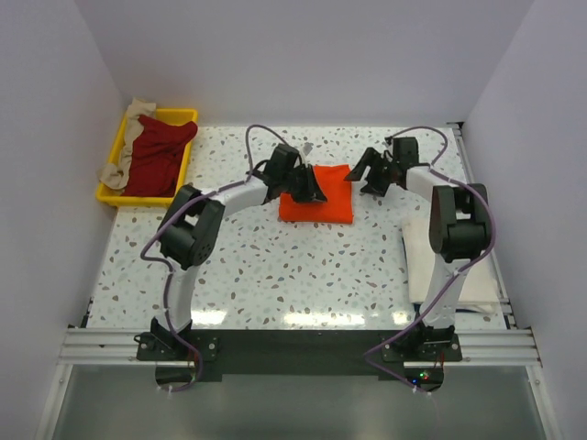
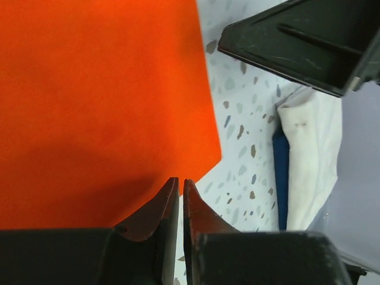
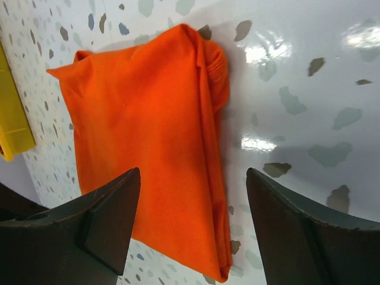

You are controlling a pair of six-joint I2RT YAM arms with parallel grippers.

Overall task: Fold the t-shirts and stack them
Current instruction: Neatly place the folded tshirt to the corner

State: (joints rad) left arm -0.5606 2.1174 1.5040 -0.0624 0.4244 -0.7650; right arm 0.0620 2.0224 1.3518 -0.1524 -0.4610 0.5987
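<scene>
The bright orange t-shirt (image 1: 326, 203) lies folded into a flat rectangle on the speckled table, at the back middle. It fills the left half of the left wrist view (image 2: 101, 101) and shows in the right wrist view (image 3: 148, 130). My left gripper (image 1: 309, 190) is shut and empty, its tips (image 2: 179, 181) over the shirt's edge. My right gripper (image 1: 365, 172) is open and empty just right of the shirt; in its own view (image 3: 193, 172) its jaws stand either side of the shirt's folded edge. A dark red t-shirt (image 1: 160, 151) and a beige t-shirt (image 1: 127, 136) lie crumpled in the tray.
The yellow plastic tray (image 1: 112, 194) stands at the back left. A cream-white cloth (image 2: 312, 160) with something blue (image 2: 281, 172) beside it lies at the table's right side (image 1: 479, 284), by the right arm. White walls close in the table.
</scene>
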